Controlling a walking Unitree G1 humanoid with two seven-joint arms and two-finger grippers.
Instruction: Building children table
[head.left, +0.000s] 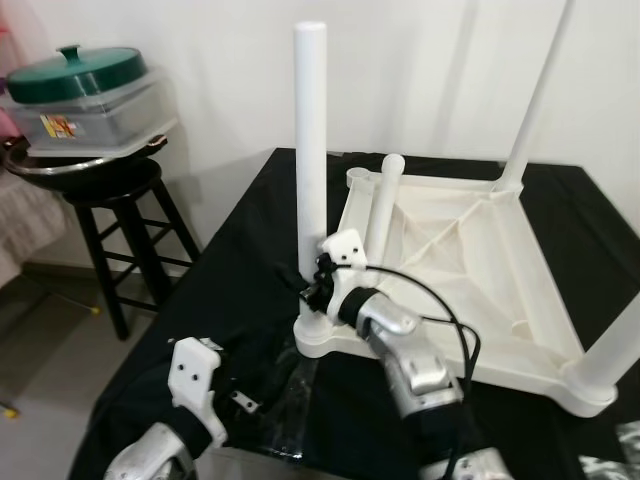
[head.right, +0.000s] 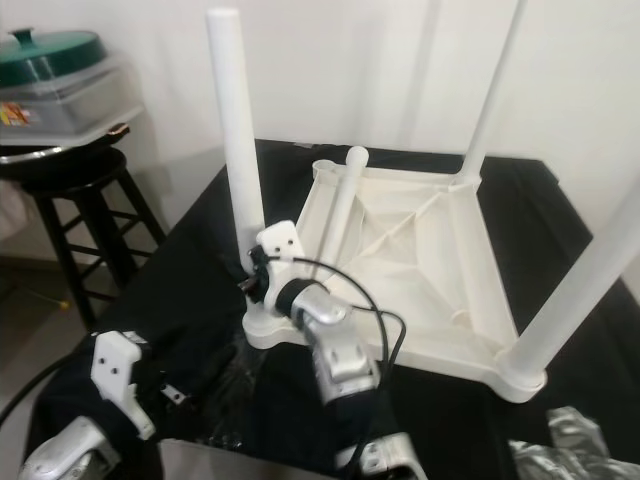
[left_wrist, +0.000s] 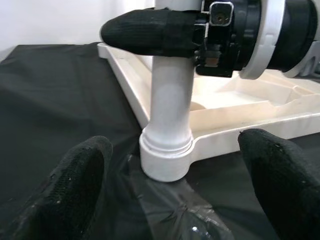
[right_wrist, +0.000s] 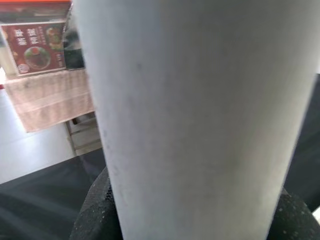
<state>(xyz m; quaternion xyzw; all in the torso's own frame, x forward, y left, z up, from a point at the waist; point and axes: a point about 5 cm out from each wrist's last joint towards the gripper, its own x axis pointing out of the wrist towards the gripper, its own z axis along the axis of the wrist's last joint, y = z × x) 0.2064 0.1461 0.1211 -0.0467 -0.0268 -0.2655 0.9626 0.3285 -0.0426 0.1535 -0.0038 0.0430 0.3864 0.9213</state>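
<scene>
Behind leg (head.left: 311, 150), right hand (head.left: 312, 283) half hidden.

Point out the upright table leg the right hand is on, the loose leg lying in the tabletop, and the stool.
upright table leg (head.left: 311, 120), left eye view, mid shaft
loose leg (head.left: 383, 205), left eye view, middle
stool (head.left: 112, 186), left eye view, seat edge

Far leg (head.left: 540, 90) top cut off; near-right leg (head.left: 620, 345) cropped.
</scene>
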